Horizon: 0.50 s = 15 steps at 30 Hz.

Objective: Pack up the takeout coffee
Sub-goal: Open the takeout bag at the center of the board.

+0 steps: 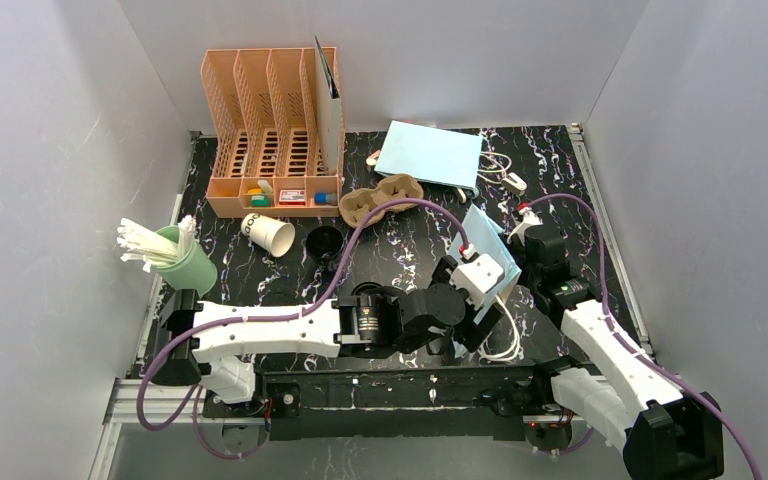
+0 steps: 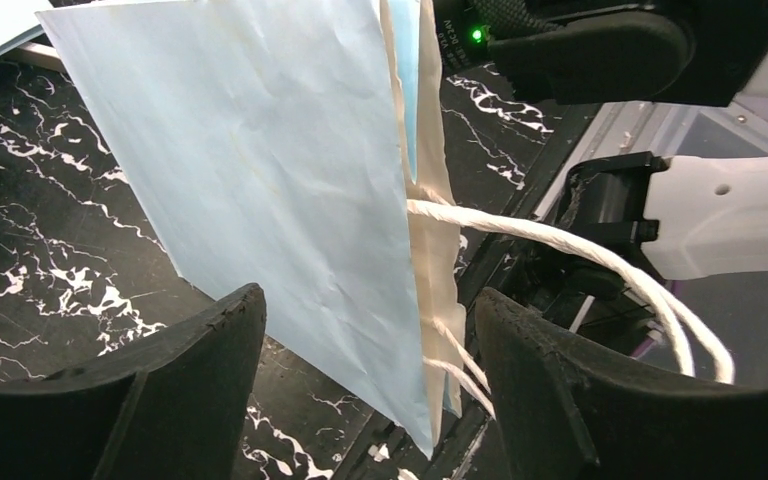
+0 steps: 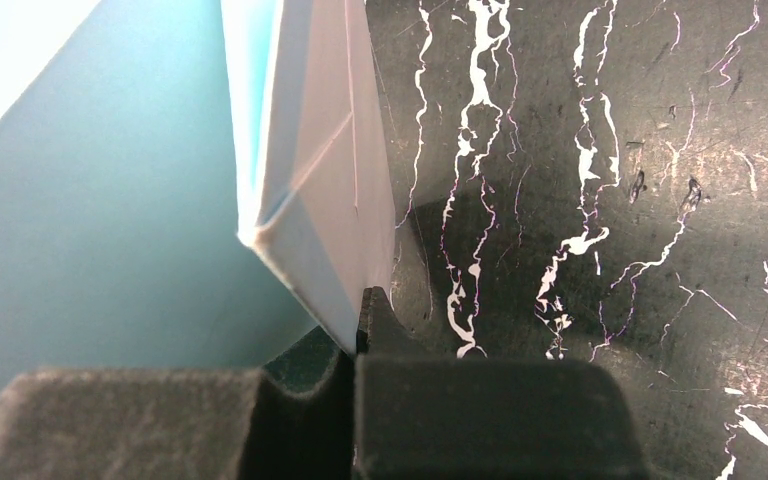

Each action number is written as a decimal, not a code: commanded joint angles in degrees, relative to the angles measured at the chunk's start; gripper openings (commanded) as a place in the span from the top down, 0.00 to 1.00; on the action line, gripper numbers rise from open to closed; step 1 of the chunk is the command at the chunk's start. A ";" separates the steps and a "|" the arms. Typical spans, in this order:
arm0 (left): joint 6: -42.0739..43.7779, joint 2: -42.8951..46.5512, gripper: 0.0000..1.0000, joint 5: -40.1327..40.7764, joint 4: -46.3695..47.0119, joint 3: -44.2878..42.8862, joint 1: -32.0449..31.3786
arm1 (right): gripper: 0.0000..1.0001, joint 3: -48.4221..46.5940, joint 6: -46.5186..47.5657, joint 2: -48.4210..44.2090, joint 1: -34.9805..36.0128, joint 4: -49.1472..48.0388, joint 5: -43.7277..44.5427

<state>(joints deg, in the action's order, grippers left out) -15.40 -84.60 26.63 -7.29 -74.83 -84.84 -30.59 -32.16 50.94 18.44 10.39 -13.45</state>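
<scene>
right claw clamped on bag edge | left claw apart, astride bag | cup left of bag, unpacked | packing all left

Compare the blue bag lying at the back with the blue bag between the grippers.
The back bag lies flat; the near bag is held up on edge. No gripper touches the back bag, while the right gripper is shut on the near bag and the open left gripper straddles it. Both are light-blue paper with white cord handles.
</scene>
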 commanded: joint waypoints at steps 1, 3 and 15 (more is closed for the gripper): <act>-0.02 -0.93 0.29 4.13 1.34 -0.48 -0.06 | 0.99 -2.93 -0.31 -1.27 -0.07 -0.78 0.05; -0.01 -1.85 0.35 5.43 1.45 -0.49 -0.06 | 0.99 -2.90 -0.36 -1.31 -0.07 -0.70 0.16; -1.48 -2.46 0.76 21.19 -6.40 -0.42 0.14 | 0.99 -2.75 0.33 -0.23 -0.07 0.41 2.67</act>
<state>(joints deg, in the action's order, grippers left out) -15.66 -88.97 39.55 -9.87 -74.83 -84.88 -30.61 -32.36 50.65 18.44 10.66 -12.01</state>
